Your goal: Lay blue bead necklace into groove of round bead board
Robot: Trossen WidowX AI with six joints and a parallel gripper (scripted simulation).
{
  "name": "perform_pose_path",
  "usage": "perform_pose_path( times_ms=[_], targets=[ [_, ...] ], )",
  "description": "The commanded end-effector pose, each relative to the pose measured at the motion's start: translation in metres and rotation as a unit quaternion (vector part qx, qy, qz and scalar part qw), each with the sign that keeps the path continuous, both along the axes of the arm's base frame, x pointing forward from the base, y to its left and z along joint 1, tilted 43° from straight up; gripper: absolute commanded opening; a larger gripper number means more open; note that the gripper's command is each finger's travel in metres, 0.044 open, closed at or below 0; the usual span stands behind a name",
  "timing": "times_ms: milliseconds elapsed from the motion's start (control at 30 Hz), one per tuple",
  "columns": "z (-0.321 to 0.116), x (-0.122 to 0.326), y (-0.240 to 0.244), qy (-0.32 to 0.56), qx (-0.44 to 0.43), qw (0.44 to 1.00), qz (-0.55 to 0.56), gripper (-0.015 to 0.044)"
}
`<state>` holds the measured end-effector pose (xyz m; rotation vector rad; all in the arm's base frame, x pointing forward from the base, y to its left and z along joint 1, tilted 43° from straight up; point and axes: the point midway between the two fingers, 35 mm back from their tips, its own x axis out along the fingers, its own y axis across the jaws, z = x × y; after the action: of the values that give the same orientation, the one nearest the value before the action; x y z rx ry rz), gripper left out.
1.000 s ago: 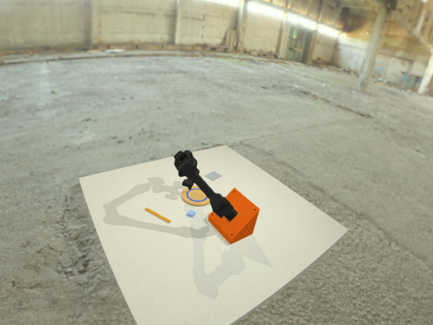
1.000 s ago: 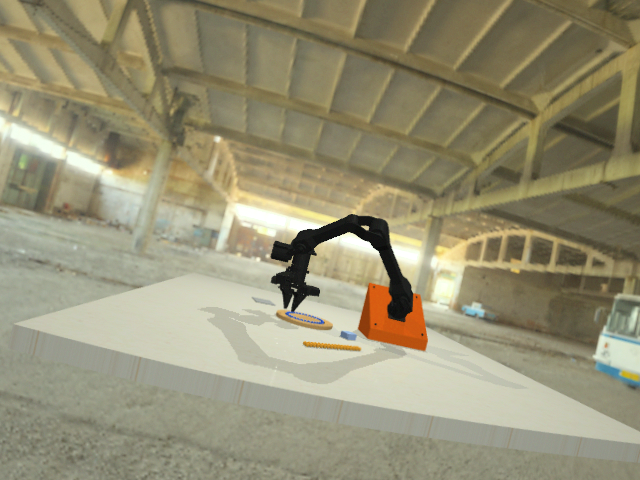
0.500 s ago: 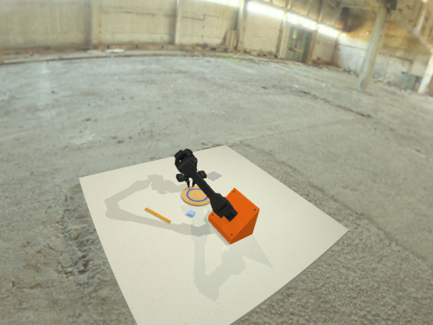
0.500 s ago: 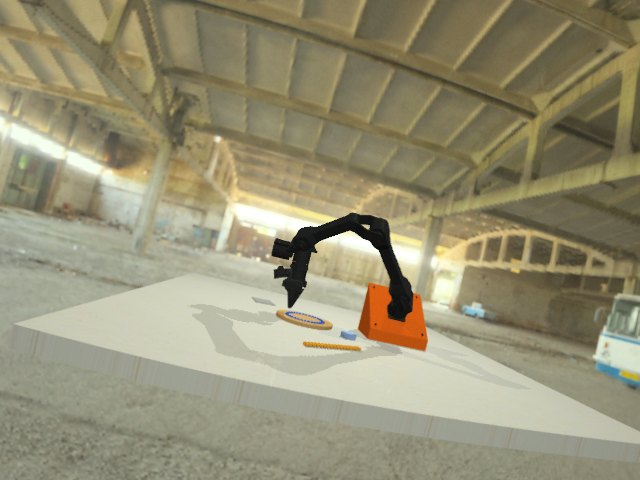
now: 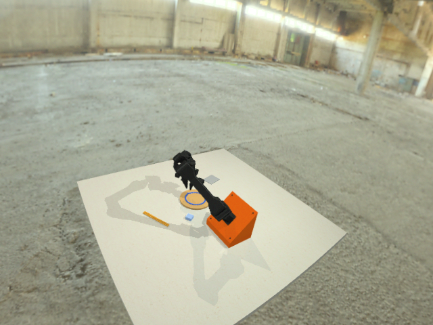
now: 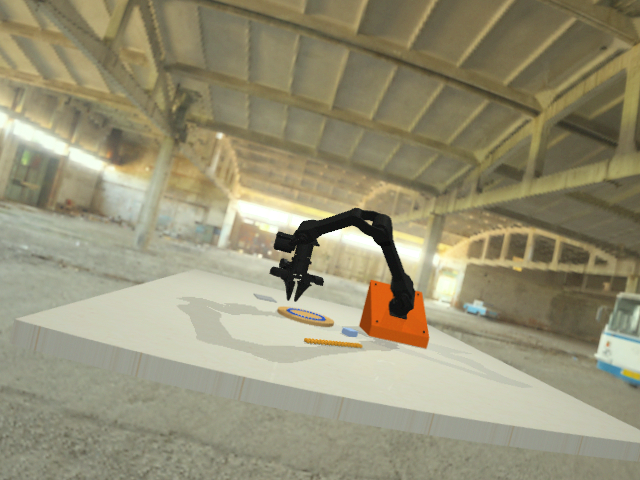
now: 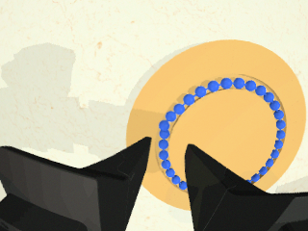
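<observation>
The round wooden bead board [image 5: 194, 206] [image 6: 330, 322] [image 7: 250, 55] lies flat on the white table top. The blue bead necklace [image 5: 185, 198] [image 6: 288, 311] [image 7: 226, 83] lies on it as a rounded loop along the groove. In the wrist view, groove edges show beside the beads at the upper right and the left; whether every bead sits down in it I cannot tell. My gripper [image 5: 188, 188] [image 6: 292, 299] [image 7: 168, 146] is open by a small gap, empty, above the board. In the wrist view its right finger hides the near part of the loop.
A light blue block [image 5: 189, 217] [image 6: 349, 331] lies between the board and the orange arm base [image 5: 241, 217] [image 6: 395, 325]. An orange beaded strip [image 5: 155, 219] [image 6: 332, 342] lies beyond the block. A grey square [image 5: 212, 179] [image 6: 265, 297] lies on the board's other side.
</observation>
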<state>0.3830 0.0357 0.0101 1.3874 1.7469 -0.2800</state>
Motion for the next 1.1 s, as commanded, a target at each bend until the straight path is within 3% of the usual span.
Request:
perform_pose_path(
  times_ms=[0,1067],
  targets=[
    [0.004,0.003,-0.003,0.046,-0.004,0.997,-0.055,0.012],
    [-0.022,0.004,0.022,0.045,-0.003,0.997,-0.055,0.012]
  ],
)
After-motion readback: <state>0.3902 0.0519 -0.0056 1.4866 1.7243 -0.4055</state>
